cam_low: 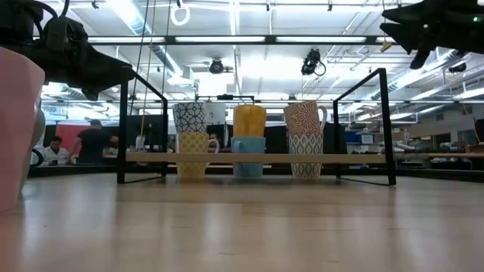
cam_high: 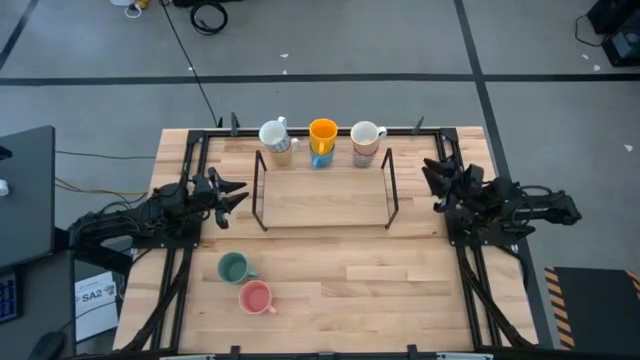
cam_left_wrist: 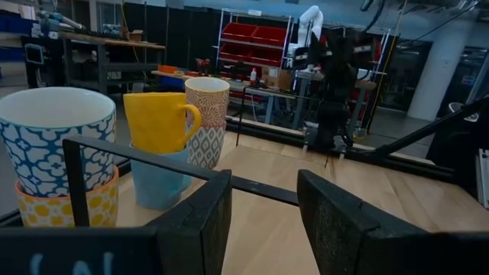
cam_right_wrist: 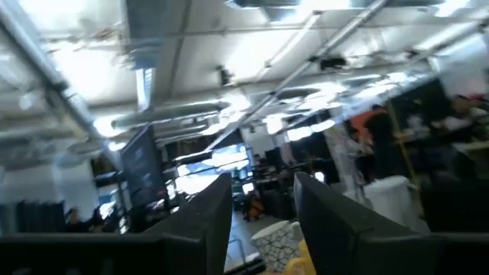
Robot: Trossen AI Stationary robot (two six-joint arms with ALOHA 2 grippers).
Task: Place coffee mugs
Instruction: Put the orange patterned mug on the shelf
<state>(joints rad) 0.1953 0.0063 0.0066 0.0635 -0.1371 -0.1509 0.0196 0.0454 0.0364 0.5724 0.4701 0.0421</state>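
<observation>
Three stacks of two coffee mugs stand on the table's far edge behind a black wire rack: a blue-patterned white mug on a yellow one, an orange mug on a light blue one, and two patterned mugs. A green mug and a pink mug stand upright at the near left. My left gripper is open beside the rack's left end and holds nothing. My right gripper is open at the rack's right end, tipped upward, with nothing between its fingers.
The rack's wooden shelf sits low between black frame ends in the table's middle. Bare wood spreads over the near right. In the low view the pink mug fills the left edge. People sit in the room beyond.
</observation>
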